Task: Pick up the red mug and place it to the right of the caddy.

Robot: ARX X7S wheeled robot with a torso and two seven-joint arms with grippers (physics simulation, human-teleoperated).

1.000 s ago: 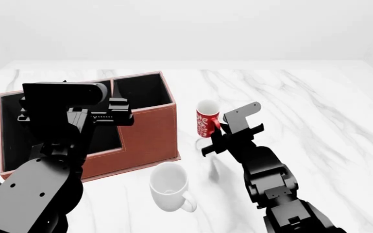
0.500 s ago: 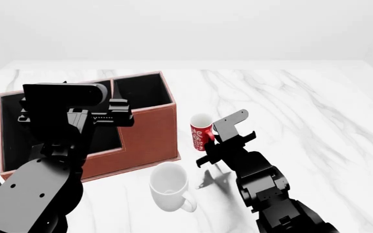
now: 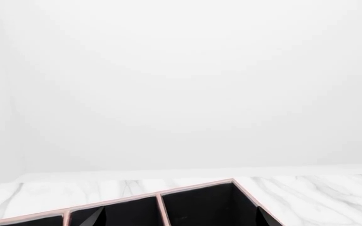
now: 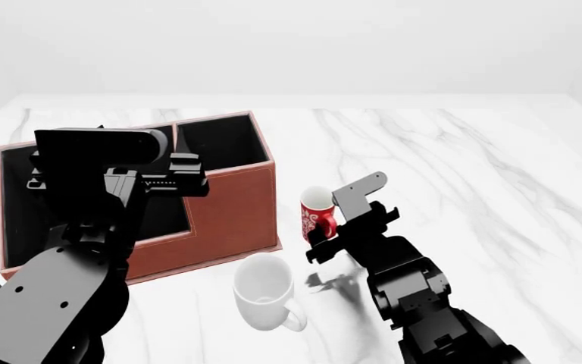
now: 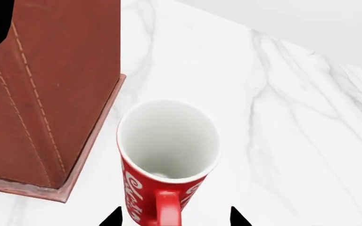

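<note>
Red mug (image 4: 318, 215): upright just right of the caddy (image 4: 233, 205), near its front right corner, opening up.
Right gripper (image 4: 333, 230): at the mug's handle side, fingertips either side of the handle; whether it clamps cannot be told.
Left gripper: above the caddy; fingers unseen, state unclear.
White mug (image 4: 264, 292): in front of the caddy.

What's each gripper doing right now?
Left gripper: nothing between its fingertips, open or shut cannot be told.
Right gripper: open, fingertips either side of the red mug, no grip visible.
</note>
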